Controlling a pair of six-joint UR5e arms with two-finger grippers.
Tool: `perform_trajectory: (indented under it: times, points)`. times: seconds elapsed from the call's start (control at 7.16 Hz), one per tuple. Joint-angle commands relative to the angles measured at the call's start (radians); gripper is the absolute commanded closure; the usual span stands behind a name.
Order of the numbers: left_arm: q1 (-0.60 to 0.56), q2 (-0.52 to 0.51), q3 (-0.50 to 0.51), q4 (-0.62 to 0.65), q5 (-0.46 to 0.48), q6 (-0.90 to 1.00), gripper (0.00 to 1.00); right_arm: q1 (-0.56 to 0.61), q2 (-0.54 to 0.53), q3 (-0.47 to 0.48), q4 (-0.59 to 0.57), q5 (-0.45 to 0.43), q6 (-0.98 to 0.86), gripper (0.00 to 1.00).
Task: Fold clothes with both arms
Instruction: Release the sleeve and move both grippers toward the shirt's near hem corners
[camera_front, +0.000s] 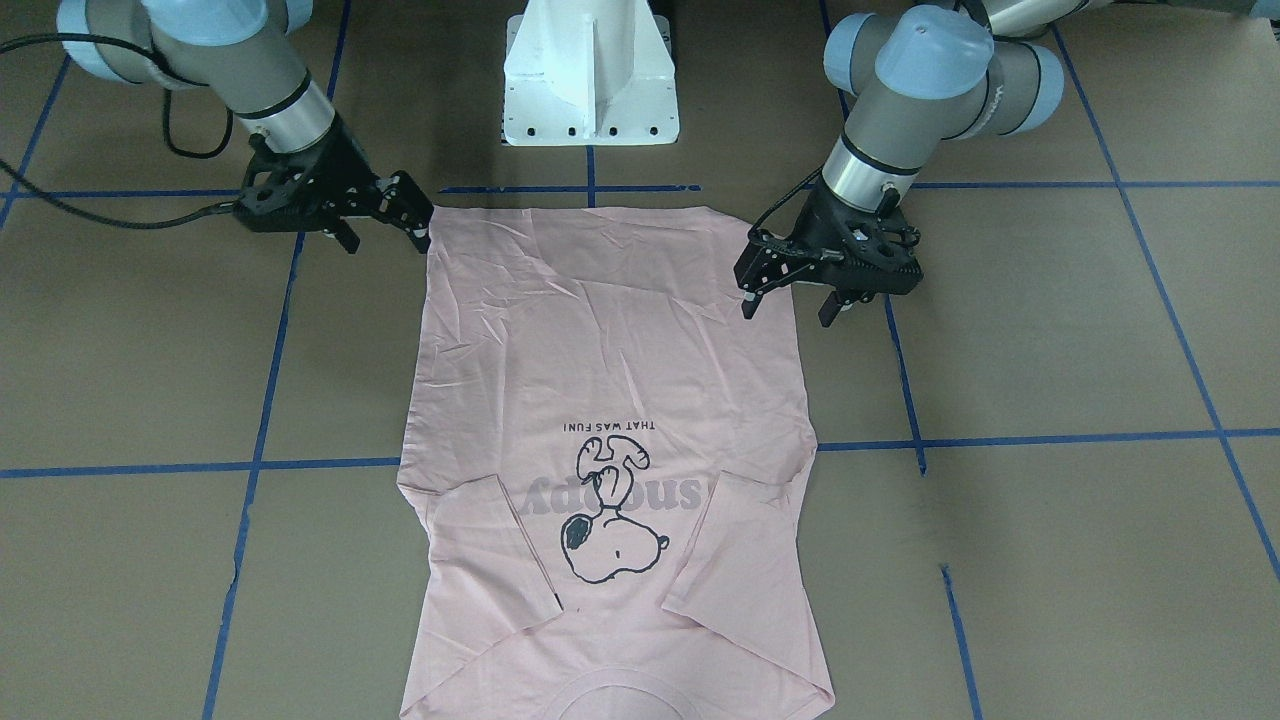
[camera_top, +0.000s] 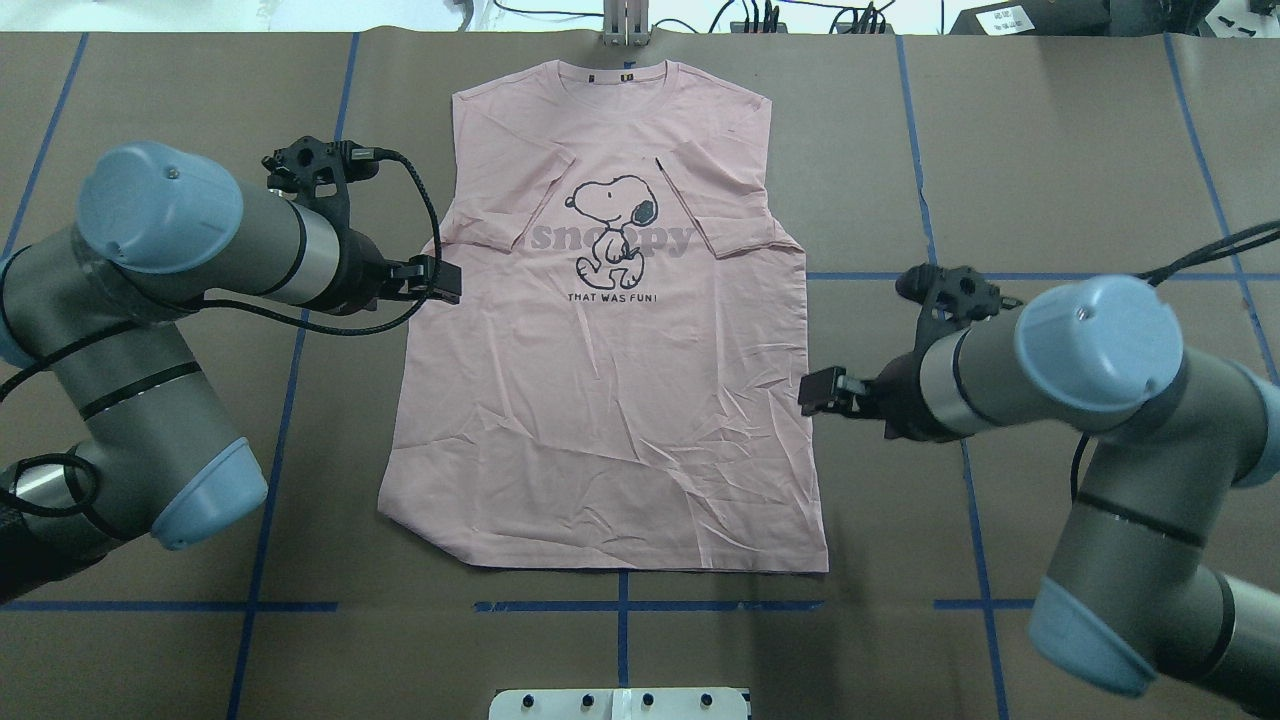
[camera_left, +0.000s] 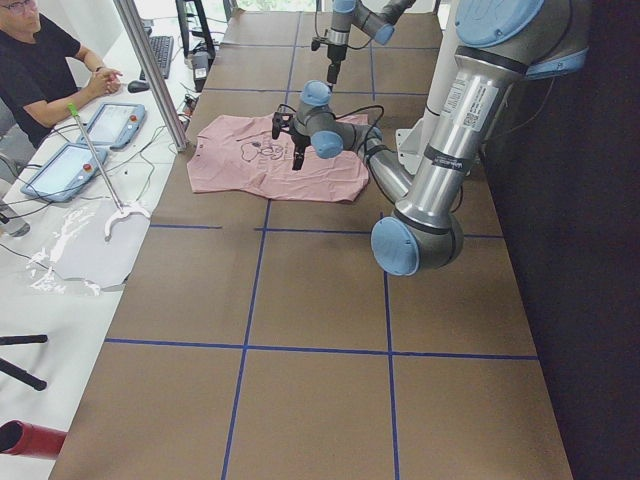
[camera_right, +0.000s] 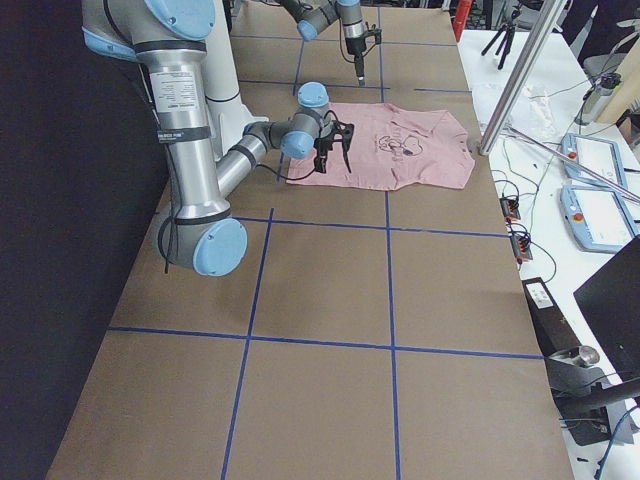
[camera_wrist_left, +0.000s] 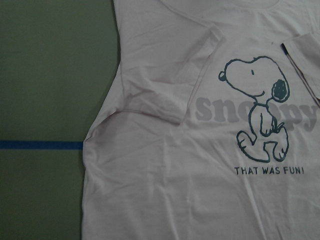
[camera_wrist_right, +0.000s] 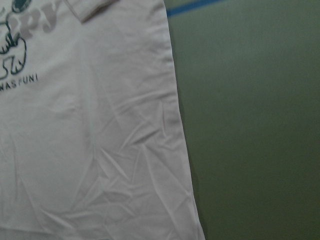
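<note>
The pale pink T-shirt (camera_front: 610, 340) (camera_top: 600, 400) lies flat and print side up on the brown table, collar away from the robot, both sleeves folded in over the chest. My left gripper (camera_front: 788, 305) (camera_top: 445, 280) hovers open over the shirt's left edge, with nothing between its fingers. My right gripper (camera_front: 383, 240) (camera_top: 815, 390) hangs open beside the right edge, also holding nothing. The left wrist view looks down on the shirt (camera_wrist_left: 175, 175), its folded sleeve and the dog print. In the right wrist view the shirt (camera_wrist_right: 90, 150) shows its right side edge; neither wrist view shows fingers.
The white pedestal base (camera_front: 590, 80) stands just behind the hem. Blue tape lines (camera_top: 620, 606) grid the brown table. A person (camera_left: 40, 60) sits at a side desk with tablets (camera_left: 110, 125) beyond a metal pole (camera_left: 150, 70). Cables run along the table's far edge (camera_top: 760, 20).
</note>
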Motion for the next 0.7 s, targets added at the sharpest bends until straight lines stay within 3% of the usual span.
perform_trajectory:
  times: [0.0,0.56]
  points:
    - [0.002,0.014,-0.019,0.002,-0.001,0.001,0.00,-0.156,-0.048,0.016,-0.004,-0.114,0.084,0.00]
    - [0.002,0.007,-0.017,0.001,-0.001,0.001,0.00,-0.259,-0.033,-0.052,-0.006,-0.166,0.086,0.01]
